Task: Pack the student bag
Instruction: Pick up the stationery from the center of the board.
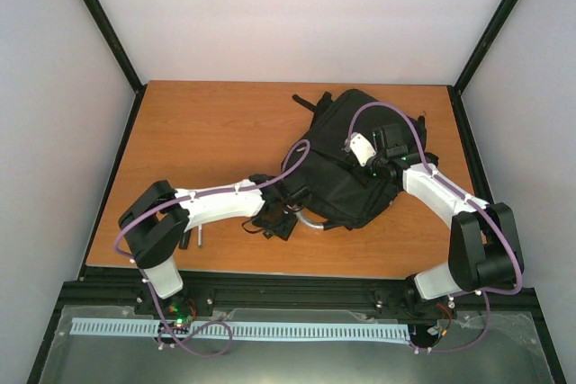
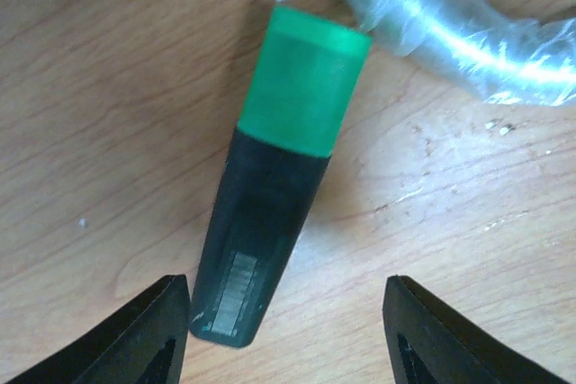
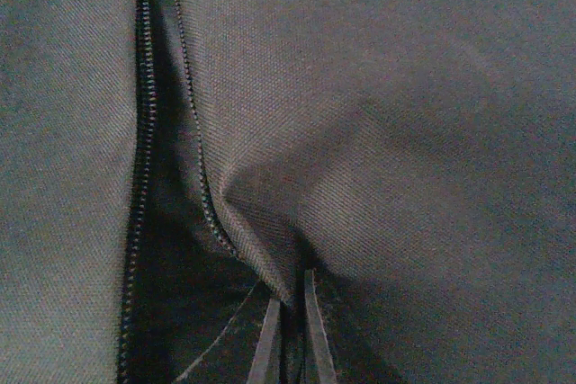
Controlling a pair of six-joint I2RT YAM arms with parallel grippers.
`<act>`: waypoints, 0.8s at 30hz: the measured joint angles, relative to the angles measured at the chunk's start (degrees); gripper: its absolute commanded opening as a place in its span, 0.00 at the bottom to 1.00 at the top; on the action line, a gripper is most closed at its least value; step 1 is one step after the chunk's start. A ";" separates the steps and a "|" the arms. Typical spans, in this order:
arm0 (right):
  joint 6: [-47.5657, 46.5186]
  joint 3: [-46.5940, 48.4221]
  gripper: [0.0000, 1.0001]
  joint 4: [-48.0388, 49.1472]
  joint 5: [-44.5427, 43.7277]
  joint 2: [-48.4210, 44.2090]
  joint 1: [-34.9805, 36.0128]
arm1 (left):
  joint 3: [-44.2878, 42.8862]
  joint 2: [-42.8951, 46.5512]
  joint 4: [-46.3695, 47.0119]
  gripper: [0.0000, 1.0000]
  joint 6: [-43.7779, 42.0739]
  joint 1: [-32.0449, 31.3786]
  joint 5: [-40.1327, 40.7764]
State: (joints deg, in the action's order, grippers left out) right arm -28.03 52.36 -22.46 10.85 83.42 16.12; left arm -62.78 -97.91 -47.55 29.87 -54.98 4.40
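Observation:
The student bag (image 1: 346, 164), a large black backpack, lies at the middle right of the table. Its pale grey loop handle (image 1: 310, 220) points toward the near edge and also shows in the left wrist view (image 2: 450, 29). A highlighter (image 2: 279, 177) with a black body and green cap lies flat on the wood. My left gripper (image 2: 286, 334) is open just above it, with the highlighter's rear end between the jaws, close to the left finger (image 2: 153, 339). My right gripper (image 3: 290, 330) is shut on a fold of bag fabric (image 3: 378, 132) beside the open zip (image 3: 139, 132). In the top view the left gripper (image 1: 279, 219) hides the highlighter.
A small grey stick-like item (image 1: 200, 238) lies on the table near the left arm's base. Bag straps (image 1: 310, 101) trail toward the back. Black frame posts stand at the table's back corners (image 1: 139, 87).

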 measured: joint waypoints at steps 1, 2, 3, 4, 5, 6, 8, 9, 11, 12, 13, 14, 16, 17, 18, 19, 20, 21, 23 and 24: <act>0.00 0.00 0.06 0.00 0.00 0.00 0.00 | -0.52 -0.52 -0.02 0.60 -0.85 0.26 -0.46; 0.02 0.00 0.06 0.00 0.02 0.00 0.00 | -0.96 -1.01 0.02 0.60 -1.51 0.57 -0.90; 0.00 0.00 0.06 -0.02 0.02 0.00 0.00 | -1.46 -1.49 0.00 0.59 -2.23 0.94 -1.20; 0.00 0.00 0.06 -0.02 0.02 -0.02 0.00 | -1.70 -1.77 0.04 0.59 -2.84 1.29 -1.42; 0.00 0.00 0.06 -0.02 0.02 -0.02 0.00 | -1.86 -1.92 0.00 0.58 -3.32 1.64 -1.64; 0.00 0.00 0.06 -0.02 0.02 -0.02 0.00 | -2.03 -2.08 -0.07 0.58 -3.87 2.03 -1.95; 0.00 0.00 0.06 -0.02 0.04 -0.02 0.00 | -2.34 -2.43 -0.11 0.57 -4.61 2.64 -2.36; 0.00 0.00 0.06 -0.02 0.04 -0.02 0.00 | -2.45 -2.69 -0.09 0.56 -4.98 2.97 -2.54; 0.00 0.00 0.06 -0.02 0.07 -0.02 0.00 | -2.54 -3.28 -0.07 0.54 -5.60 3.48 -2.71; 0.00 0.00 0.06 -0.02 0.07 -0.02 0.00 | -2.54 -3.67 -0.11 0.53 -5.95 3.67 -2.89; 0.00 0.00 0.06 -0.02 0.09 -0.02 0.00 | -2.54 -3.98 -0.09 0.51 -6.16 3.80 -3.06; 0.00 0.00 0.06 -0.02 0.09 -0.02 0.00 | -2.54 -4.37 -0.07 0.50 -6.40 3.89 -3.28; 0.00 0.00 0.06 -0.02 0.09 -0.02 0.00 | -2.54 -5.09 -0.07 0.46 -6.71 3.98 -3.43; 0.00 0.00 0.06 -0.02 0.09 -0.02 0.00 | -2.54 -5.40 -0.11 0.43 -6.84 4.00 -3.39; 0.00 0.00 0.06 -0.02 0.09 -0.02 0.00 | -2.54 -5.57 -0.13 0.41 -6.84 4.00 -3.32; 0.00 0.00 0.06 -0.02 0.09 -0.02 0.00 | -2.54 -5.66 -0.17 0.39 -6.93 4.00 -3.10; 0.00 0.00 0.06 -0.02 0.09 -0.02 0.00 | -2.54 -5.70 -0.22 0.37 -7.02 4.00 -2.93; 0.00 0.00 0.06 -0.02 0.09 -0.02 0.00 | -2.54 -5.70 -0.28 0.35 -7.02 4.00 -2.78; 0.00 0.00 0.06 -0.02 0.09 -0.02 0.00 | -2.54 -5.70 -0.31 0.34 -7.15 4.00 -2.40; 0.00 0.00 0.06 -0.02 0.09 -0.02 0.00 | -2.54 -5.70 -0.35 0.34 -7.13 4.00 -2.25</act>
State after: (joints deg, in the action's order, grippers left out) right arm -28.03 52.36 -22.48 10.94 83.40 16.12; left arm -65.32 -103.61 -47.90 22.74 -50.98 2.15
